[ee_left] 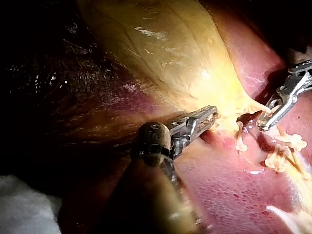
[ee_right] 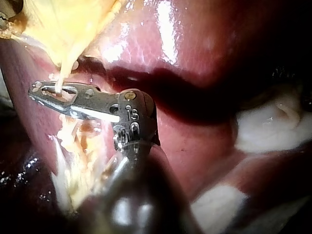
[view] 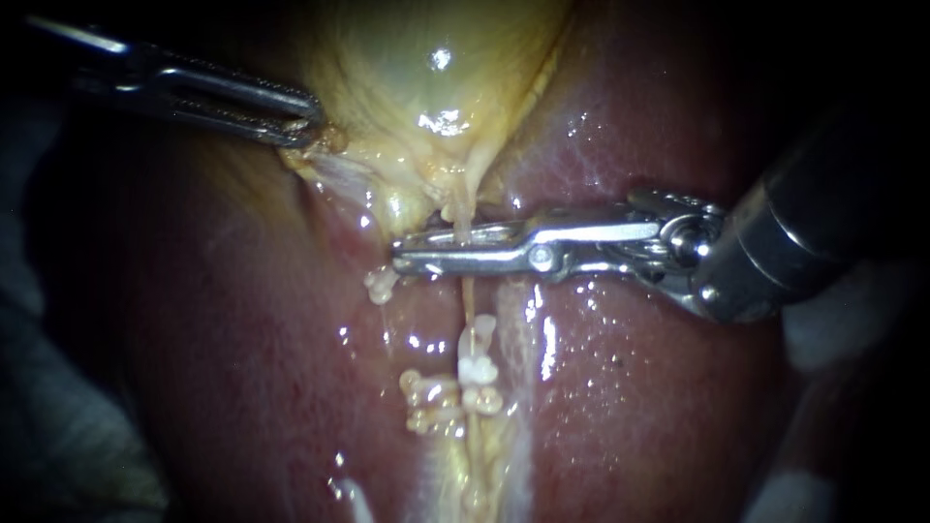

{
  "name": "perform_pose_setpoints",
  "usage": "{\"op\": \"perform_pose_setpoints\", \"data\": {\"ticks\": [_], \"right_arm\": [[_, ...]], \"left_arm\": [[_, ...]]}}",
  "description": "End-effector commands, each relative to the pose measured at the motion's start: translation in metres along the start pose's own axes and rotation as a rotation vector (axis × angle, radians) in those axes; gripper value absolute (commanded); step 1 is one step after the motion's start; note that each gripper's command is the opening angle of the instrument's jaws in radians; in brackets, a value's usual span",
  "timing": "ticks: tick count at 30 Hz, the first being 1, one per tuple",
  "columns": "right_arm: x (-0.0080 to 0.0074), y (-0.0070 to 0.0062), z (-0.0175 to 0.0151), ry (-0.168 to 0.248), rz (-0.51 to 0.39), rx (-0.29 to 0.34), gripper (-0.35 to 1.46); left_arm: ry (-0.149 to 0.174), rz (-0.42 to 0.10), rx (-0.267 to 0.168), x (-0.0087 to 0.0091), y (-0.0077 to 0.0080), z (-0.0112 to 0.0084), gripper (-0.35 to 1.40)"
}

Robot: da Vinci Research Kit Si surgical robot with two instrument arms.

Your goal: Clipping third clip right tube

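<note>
Pale right tube point(view: 465, 225) lies pinched between our right instrument's point(view: 402, 252) narrowed jaws, above white clips point(view: 478, 368); only the right wrist view shows it threading the jaw's window; our left instrument point(view: 308, 123) clamps the gallbladder's point(view: 426, 58) edge.

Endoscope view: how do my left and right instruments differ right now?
The left instrument is clamped on the edge of the gallbladder; the right instrument is closed across the right tube, above the clips. The left instrument slants down from the upper left; the right instrument lies almost level. The left looks slim; the right shows a bulky wrist joint. Both are metal and hold tissue.
</note>
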Motion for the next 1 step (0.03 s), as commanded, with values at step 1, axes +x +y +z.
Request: {"op": "perform_pose_setpoints", "data": {"ticks": [1], "right_arm": [[0.0000, 0.0000, 0.0001, 0.000, 0.002, 0.000, -0.35]], "left_arm": [[0.000, 0.000, 0.000, 0.0000, 0.0000, 0.0001, -0.35]]}}
